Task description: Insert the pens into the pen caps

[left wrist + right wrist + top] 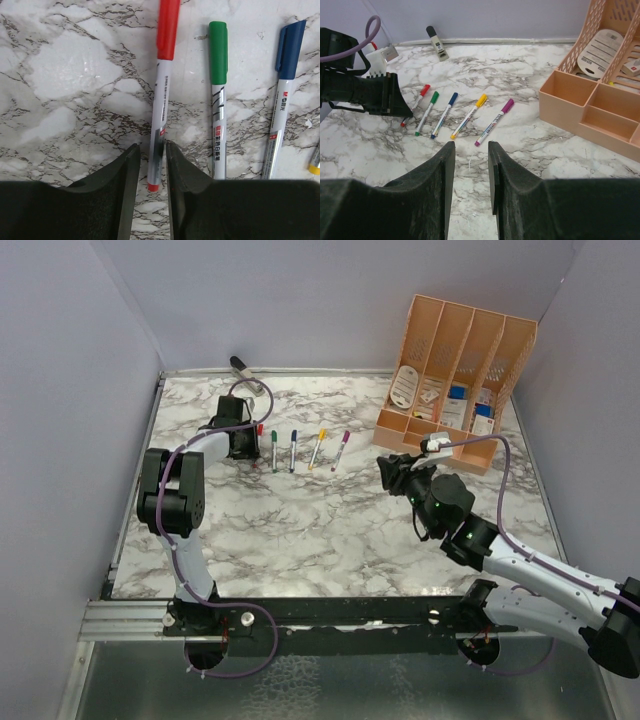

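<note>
Five pens lie in a row on the marble table, each with its coloured cap on: red [161,105], green [218,115], blue [277,130], yellow [469,116] and magenta [493,122]. The red cap [168,27], green cap [217,52] and blue cap [290,50] sit on the far ends. My left gripper [152,147] is low over the table, its jaws narrowly open astride the tail of the red pen, with a gap on the left side. My right gripper [470,145] is open and empty, to the right of the row and short of the magenta pen [341,450].
A peach desk organizer [455,350] with cards and small boxes stands at the back right. A grey-black stick-like object [243,367] lies against the back wall. Walls close in the table on the left, back and right.
</note>
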### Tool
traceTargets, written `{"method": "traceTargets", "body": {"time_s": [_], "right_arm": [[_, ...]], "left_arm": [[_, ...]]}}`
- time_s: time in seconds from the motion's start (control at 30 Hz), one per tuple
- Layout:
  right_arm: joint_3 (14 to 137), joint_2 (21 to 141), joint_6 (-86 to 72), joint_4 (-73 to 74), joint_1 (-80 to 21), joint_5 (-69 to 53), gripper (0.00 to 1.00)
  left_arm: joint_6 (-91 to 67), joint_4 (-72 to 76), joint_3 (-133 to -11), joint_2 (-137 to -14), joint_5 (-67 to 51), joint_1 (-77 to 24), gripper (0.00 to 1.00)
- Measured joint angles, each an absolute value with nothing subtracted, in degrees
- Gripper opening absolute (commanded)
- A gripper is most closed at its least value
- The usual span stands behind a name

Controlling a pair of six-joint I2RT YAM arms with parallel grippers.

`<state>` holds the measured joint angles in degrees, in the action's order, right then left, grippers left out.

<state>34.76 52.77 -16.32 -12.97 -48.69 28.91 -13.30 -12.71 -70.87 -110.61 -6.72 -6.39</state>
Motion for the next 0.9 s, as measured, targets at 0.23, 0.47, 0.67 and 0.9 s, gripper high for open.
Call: {"method": "traceTargets", "body": {"time_s": [0.23, 0.47, 0.67, 0.9], "right_arm": [[34.5, 53.0, -17.1, -13.0, -48.7, 28.9, 0.32], [34.3, 52.9, -17.3, -13.0, -48.7, 29.5, 0.32], [33.8, 52.8, -17.0, -13.1, -48.2, 34.7, 0.37], [33.5, 52.9, -19.1, -12.8, -33.9, 33.5, 0.42]], "left_arm": [[-13.3, -12.6, -70.9, -110.6, -7.0, -6.4, 0.35], [-13.5, -14.0, -70.3, -108.8, -7.0, -6.4, 0.99], [-14.4, -15.3, -68.1, -101.4, -7.0, -6.4, 0.99], [-14.4, -15.0, -67.5, -90.1, -5.7, -6.4, 0.99]]}}
